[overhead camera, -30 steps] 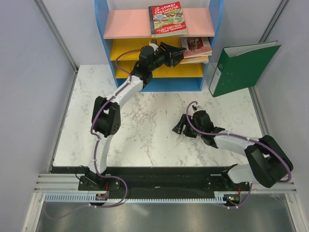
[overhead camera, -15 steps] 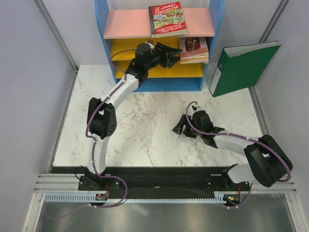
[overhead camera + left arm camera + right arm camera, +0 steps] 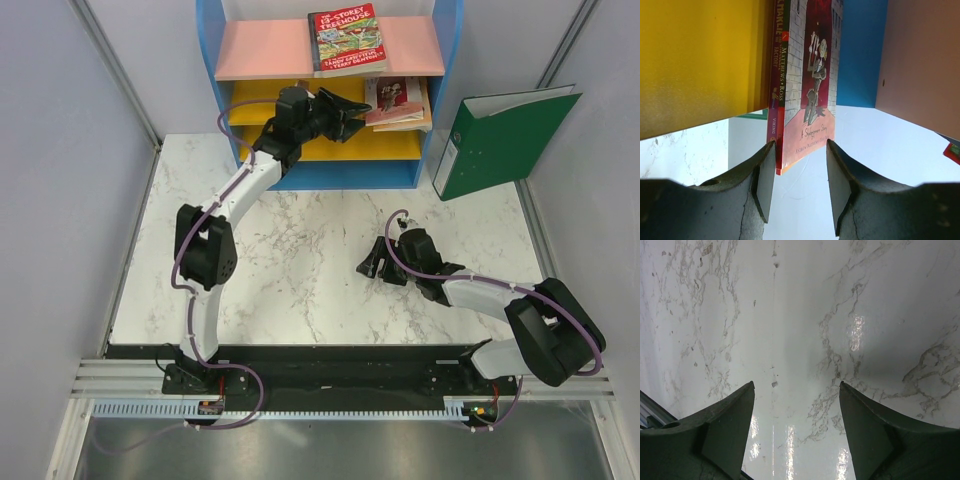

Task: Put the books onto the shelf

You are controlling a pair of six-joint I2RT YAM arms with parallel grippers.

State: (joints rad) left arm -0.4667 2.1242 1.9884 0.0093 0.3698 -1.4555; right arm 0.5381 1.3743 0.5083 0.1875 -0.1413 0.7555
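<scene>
1. Hovering at the yellow board (image 3: 700,60) of the shelf (image 3: 330,175), the left gripper (image 3: 351,116) has its jaws apart, gripping nothing.
2. The red Shakespeare book (image 3: 812,85) lies stacked at that board's right end, just beyond the jaws.

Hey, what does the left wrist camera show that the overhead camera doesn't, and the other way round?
Only the left wrist view: the lettering on the Shakespeare book cover and spine, and its near corner lying between the parted fingers of the left gripper.

Only the overhead view: the whole Treehouse book lying on the pink top board, the green binder to the right of the shelf, and the right gripper open over the marble table.

Both: the left gripper at the yellow board where the Shakespeare book lies.
</scene>
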